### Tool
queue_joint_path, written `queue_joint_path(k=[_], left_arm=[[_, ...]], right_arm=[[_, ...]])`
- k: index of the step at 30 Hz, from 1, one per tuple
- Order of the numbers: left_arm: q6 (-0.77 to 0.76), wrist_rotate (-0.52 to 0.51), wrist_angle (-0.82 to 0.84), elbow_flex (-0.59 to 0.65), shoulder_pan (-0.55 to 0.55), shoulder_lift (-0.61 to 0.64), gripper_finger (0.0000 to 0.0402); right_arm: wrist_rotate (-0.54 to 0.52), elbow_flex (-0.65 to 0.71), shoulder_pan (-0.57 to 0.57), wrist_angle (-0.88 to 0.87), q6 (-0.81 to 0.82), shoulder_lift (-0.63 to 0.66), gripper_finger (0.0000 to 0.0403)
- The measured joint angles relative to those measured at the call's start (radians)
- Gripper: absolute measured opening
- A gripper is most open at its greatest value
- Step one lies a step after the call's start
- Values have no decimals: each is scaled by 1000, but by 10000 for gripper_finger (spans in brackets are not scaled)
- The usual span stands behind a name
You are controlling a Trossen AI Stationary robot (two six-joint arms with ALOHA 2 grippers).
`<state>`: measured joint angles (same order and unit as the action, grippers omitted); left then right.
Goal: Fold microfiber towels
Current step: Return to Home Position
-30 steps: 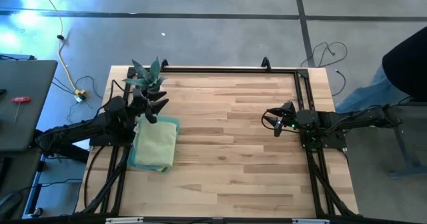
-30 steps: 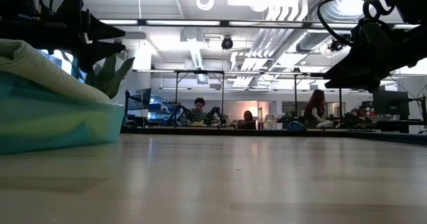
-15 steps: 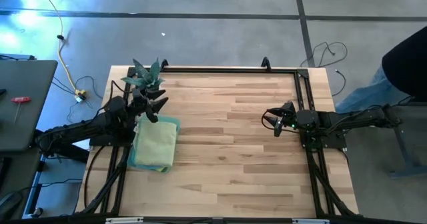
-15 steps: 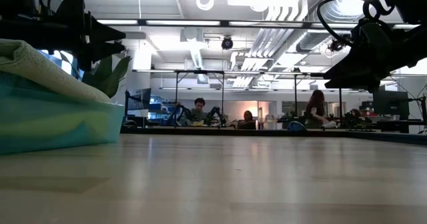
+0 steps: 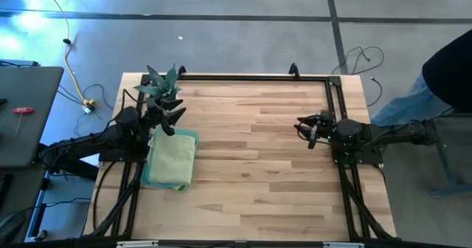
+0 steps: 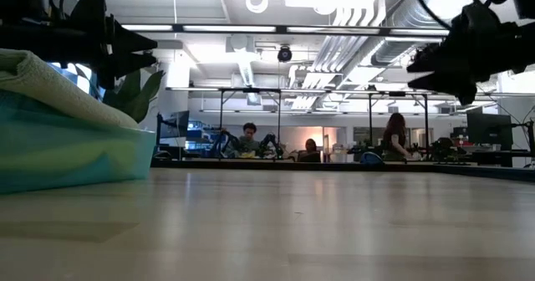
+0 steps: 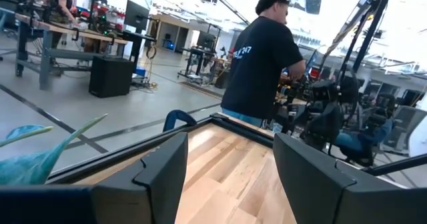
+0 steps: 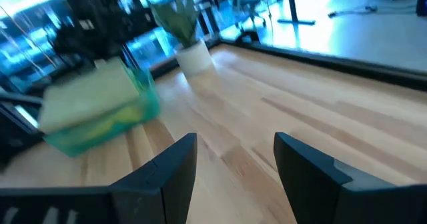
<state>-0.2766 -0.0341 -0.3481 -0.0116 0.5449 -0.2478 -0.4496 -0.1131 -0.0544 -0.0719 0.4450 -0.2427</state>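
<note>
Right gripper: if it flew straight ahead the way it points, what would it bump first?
The right gripper, open, points across bare table. Nothing blocks it nearby; far off it would likely reach the green bin of towels or the plant pot, but depth is unclear.

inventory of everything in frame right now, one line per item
table: 1, light wood, black rail frame around it
bin: 1, teal-green, table's left side
microfiber towels: stack, pale green on top, in the bin; number underneath cannot be told
potted plant: 1, green, white pot, far left corner beside the bin
cable: 1, yellow, floor past the table's left
side table: 1, grey, left of the robot
red-handled tool: 1, on the side table
person: 1, dark shirt, standing by the table's right
people: three, far back at benches
left gripper: open, over the bin's far end
right gripper: open, empty, over the table's right side
</note>
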Motion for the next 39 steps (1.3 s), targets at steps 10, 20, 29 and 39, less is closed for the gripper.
queue_joint_path(k=[10, 20, 29, 39], left_arm=[[0, 0, 0, 0, 0, 0, 211], [0, -1, 8, 0, 0, 0, 211], [0, -3, 8, 0, 0, -1, 211], [0, -3, 8, 0, 0, -1, 211]], right_arm=[[19, 0, 0, 5, -233, 235, 193], [8, 0, 35, 143, -515, 241, 193], [66, 97, 207, 338, -532, 241, 193], [121, 103, 357, 340, -495, 238, 193]])
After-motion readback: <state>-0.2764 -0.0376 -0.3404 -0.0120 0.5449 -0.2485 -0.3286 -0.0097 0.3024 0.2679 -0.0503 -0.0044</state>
